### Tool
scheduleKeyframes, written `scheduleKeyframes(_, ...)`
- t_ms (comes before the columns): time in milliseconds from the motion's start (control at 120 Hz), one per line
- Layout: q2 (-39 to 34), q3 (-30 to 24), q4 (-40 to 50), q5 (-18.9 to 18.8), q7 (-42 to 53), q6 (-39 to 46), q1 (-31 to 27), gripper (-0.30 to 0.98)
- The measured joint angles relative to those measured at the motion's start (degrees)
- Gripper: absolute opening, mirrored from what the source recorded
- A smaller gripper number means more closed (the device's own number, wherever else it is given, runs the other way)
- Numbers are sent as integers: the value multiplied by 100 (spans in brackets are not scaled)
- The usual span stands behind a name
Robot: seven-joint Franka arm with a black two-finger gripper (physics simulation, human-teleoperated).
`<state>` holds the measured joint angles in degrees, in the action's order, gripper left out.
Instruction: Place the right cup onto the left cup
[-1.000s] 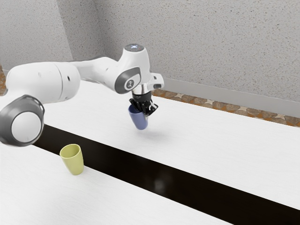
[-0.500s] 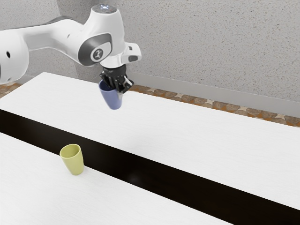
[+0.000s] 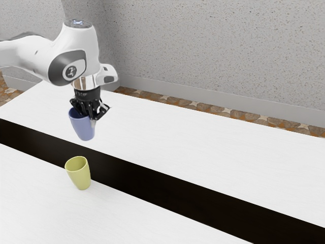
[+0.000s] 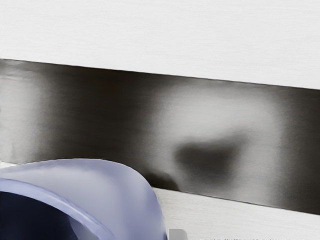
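In the exterior view my gripper is shut on the wall of the blue cup, at its rim. The blue cup hangs in the air, slightly tilted, its mouth upward. Toward the viewer and lower in the picture, the yellow-green cup stands upright beside the dark strip, apart from the blue one. In the wrist view the blue cup looms large at the lower edge, with part of its rim and dark inside showing.
A long black strip crosses the white table; it shows in the wrist view with blurry reflections. Behind the table stands a speckled grey wall, with a stone-patterned floor at its foot.
My hand has carried the blue cup toward the exterior view's left, first upward in the picture, then down closer to the yellow-green cup, which has stayed put.
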<state>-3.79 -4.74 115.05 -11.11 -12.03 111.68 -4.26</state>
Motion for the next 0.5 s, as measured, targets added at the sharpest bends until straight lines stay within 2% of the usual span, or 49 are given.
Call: scheduleKeyframes(500,-162,275,719,85,-113,426,-62,-9)
